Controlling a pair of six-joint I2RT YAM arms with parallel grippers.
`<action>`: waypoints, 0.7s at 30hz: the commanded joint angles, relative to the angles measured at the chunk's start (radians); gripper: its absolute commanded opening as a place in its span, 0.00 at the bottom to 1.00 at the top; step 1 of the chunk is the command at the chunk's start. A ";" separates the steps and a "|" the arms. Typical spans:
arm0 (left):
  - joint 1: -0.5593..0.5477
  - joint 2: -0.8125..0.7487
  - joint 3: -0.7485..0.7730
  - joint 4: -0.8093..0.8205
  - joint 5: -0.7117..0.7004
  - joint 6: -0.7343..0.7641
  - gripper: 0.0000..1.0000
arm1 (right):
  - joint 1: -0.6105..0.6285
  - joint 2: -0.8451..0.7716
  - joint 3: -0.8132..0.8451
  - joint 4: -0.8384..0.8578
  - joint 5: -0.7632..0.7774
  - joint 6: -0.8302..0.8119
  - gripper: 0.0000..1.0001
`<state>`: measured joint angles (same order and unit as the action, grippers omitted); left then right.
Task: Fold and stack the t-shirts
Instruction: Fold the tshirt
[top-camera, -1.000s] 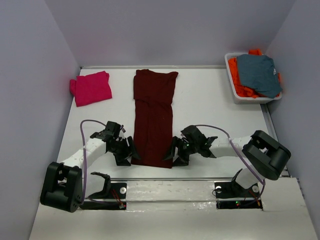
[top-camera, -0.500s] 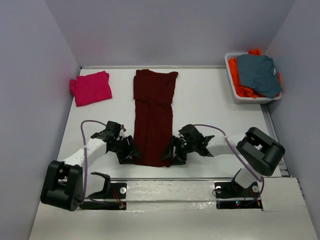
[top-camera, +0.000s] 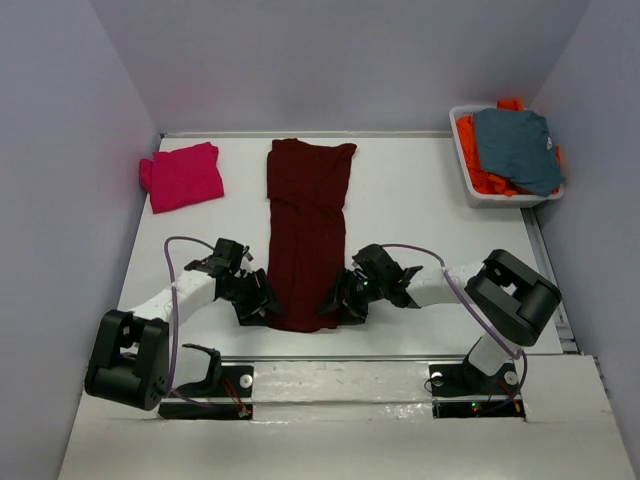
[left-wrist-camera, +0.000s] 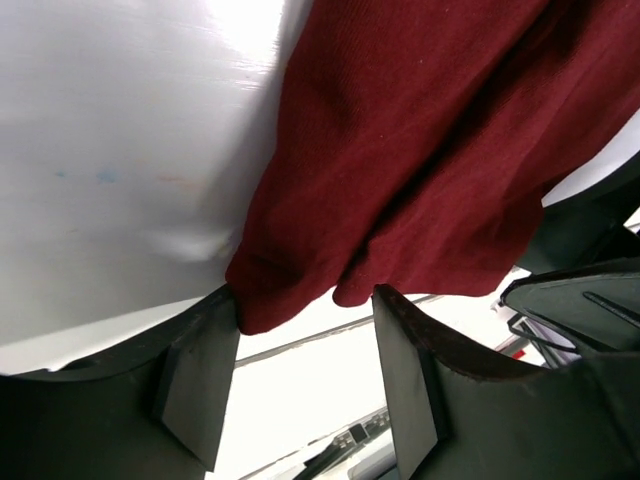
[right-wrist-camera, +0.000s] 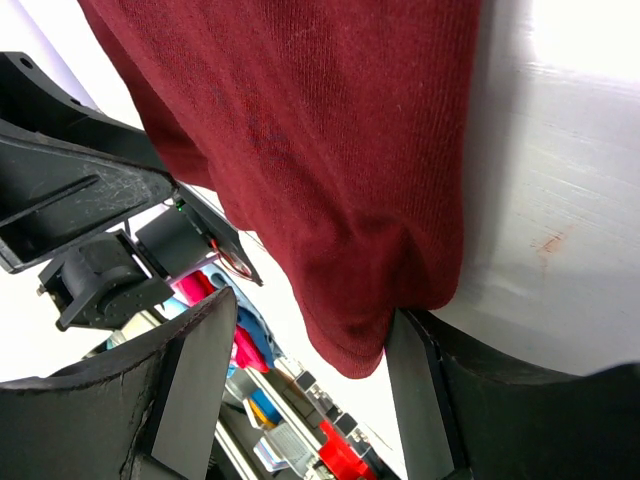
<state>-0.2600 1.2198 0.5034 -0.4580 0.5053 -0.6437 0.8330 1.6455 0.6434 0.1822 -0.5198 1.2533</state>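
White table (top-camera: 420, 230), grey walls (top-camera: 350, 60): left fingers (left-wrist-camera: 195, 385), right fingers (right-wrist-camera: 185, 390) apart astride maroon t-shirt (top-camera: 308, 230)

The left gripper (top-camera: 262, 303) and right gripper (top-camera: 337, 303) stand closer together than a second ago. Each is now at a near corner of the long dark maroon cloth t-shirt (top-camera: 308, 225). Both jaw pairs are narrower (not clamped). The right arm's elbow (top-camera: 515, 295) sits further left. The shirt's near hem is drawn slightly inward.

The white table (top-camera: 420, 230) bears a plain dark maroon t-shirt (top-camera: 308, 235) and a plain magenta-pink t-shirt (top-camera: 183, 176). A grey-blue garment (top-camera: 515, 148) covers an orange garment (top-camera: 478, 172) in the white bin (top-camera: 505, 200).
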 joint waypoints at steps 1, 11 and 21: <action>0.004 -0.032 0.049 -0.071 -0.030 0.019 0.66 | 0.008 -0.016 0.009 0.000 0.017 -0.009 0.65; 0.013 -0.002 0.110 -0.134 -0.090 0.053 0.67 | 0.008 -0.038 0.004 -0.023 0.024 -0.017 0.65; 0.022 0.110 0.078 -0.088 -0.097 0.087 0.67 | 0.008 -0.042 0.002 -0.029 0.023 -0.026 0.65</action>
<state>-0.2455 1.3094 0.5964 -0.5480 0.4068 -0.5842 0.8330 1.6360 0.6434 0.1562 -0.5121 1.2453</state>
